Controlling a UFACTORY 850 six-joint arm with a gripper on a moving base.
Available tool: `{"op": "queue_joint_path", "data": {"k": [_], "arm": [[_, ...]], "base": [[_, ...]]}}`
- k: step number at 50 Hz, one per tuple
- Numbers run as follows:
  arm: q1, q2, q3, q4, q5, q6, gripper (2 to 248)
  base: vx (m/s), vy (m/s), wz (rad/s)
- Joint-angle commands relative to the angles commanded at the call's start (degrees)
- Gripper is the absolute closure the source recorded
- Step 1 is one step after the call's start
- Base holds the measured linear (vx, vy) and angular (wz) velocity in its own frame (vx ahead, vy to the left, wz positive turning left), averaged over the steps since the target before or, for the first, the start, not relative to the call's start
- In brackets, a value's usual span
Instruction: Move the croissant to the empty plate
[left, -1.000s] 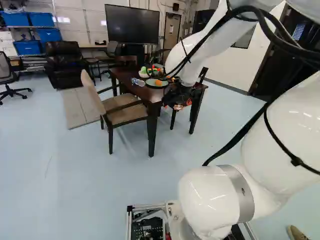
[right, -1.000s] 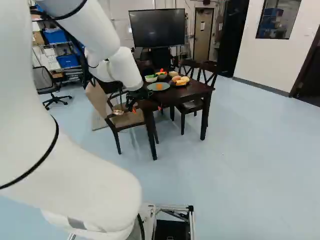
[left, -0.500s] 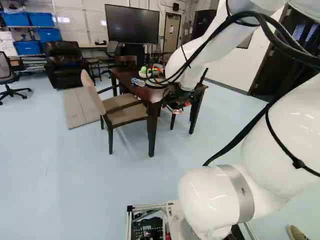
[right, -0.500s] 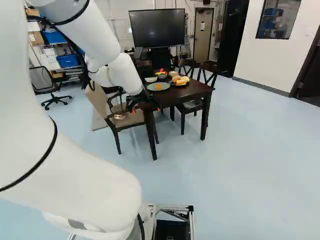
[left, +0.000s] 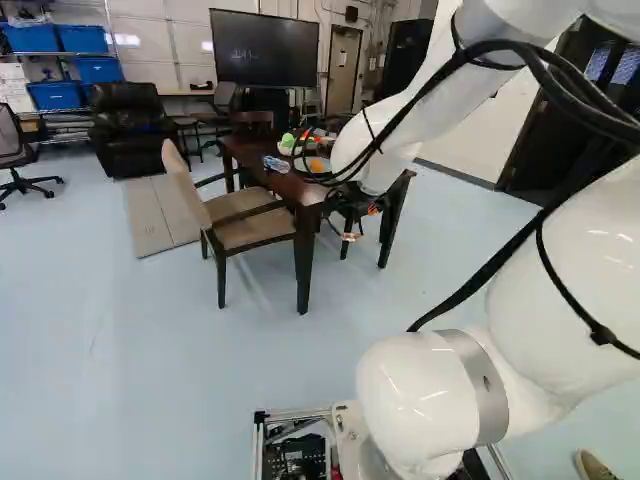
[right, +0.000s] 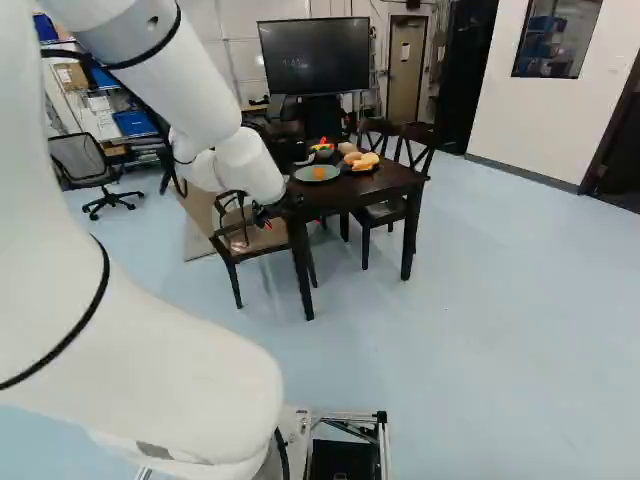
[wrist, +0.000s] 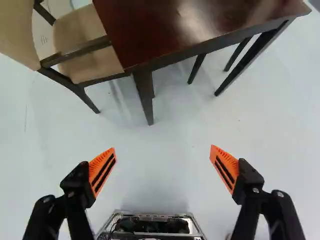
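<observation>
Wrist view: fingers (wrist: 226, 168) stand wide, table edge (wrist: 200, 46) ahead.

At the right base view's upper centre, the food (right: 367, 159) is too small to name. The wrist view's top edge crops the surface (wrist: 150, 30).

Has a pale floor (right: 480, 330) and a dark table (right: 350, 191) with a tan chair (left: 245, 231) beside it. Farther back, holds an armchair (left: 135, 115), screen (left: 265, 48) and door (left: 343, 70). Includes a window (right: 557, 35) in a white wall (right: 505, 110).

A dark table (right: 388, 182) carries a bottle (left: 277, 164), bowls (left: 285, 150), a grey-green plate (right: 304, 174) and a black plate (right: 348, 168).
</observation>
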Motion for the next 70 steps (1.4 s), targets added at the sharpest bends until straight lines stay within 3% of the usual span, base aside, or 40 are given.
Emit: {"op": "queue_joint_path", "data": {"k": [47, 70], "arm": [[-0.01, 3.04, 14.40, 2.69, 29.13, 0.00, 3], [-0.01, 4.17, 19.73, 3.68, 39.93, 0.00, 3]], "base": [[0.000, 0.000, 0.000], [0.000, 0.000, 0.000]]}}
